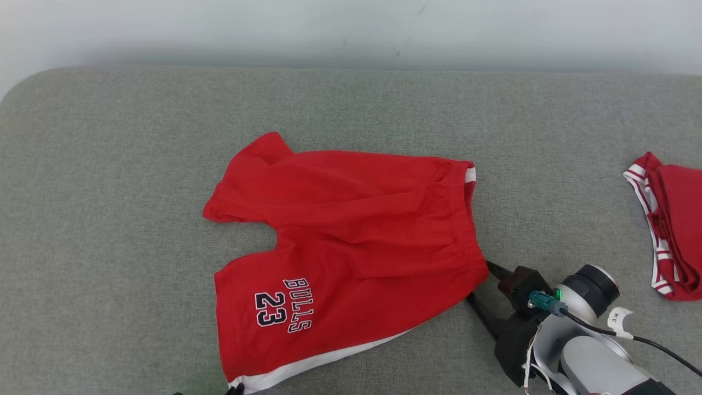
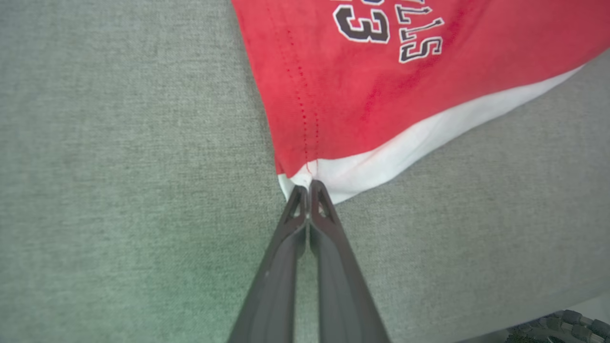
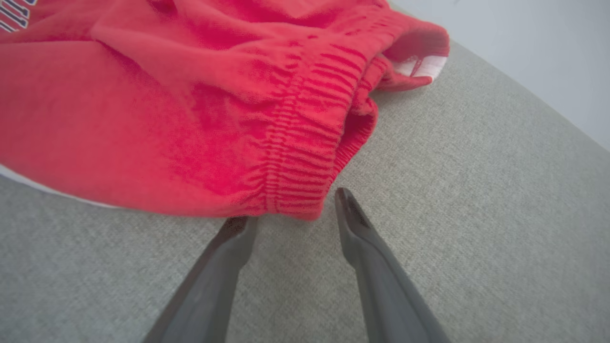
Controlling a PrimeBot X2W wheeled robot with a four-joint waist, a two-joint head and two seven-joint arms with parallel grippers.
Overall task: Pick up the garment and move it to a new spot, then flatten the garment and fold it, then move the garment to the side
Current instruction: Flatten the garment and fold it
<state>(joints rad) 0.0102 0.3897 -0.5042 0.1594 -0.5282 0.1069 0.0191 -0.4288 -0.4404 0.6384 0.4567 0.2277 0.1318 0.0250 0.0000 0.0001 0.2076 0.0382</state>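
Presently the left gripper (image 2: 309, 188) is pinched shut on the white hem (image 2: 371, 171) of the garment (image 2: 381, 95) at frame centre, while the right gripper (image 3: 290, 207) gapes around the waistband (image 3: 305, 157); folding and setting aside seemingly remain.

The shorts (image 1: 351, 230) lie centred on the cushion (image 1: 109, 164), another garment (image 1: 677, 230) at its right.

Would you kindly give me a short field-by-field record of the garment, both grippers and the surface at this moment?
garment: red shorts, printed BULLS 23, spread out with some wrinkles
surface: grey fabric pad
left gripper: shut on the shorts' white hem corner
right gripper: open, fingers either side of the waistband corner, not yet gripping
other item: second red garment with white stripes, at the right edge, apart from the shorts
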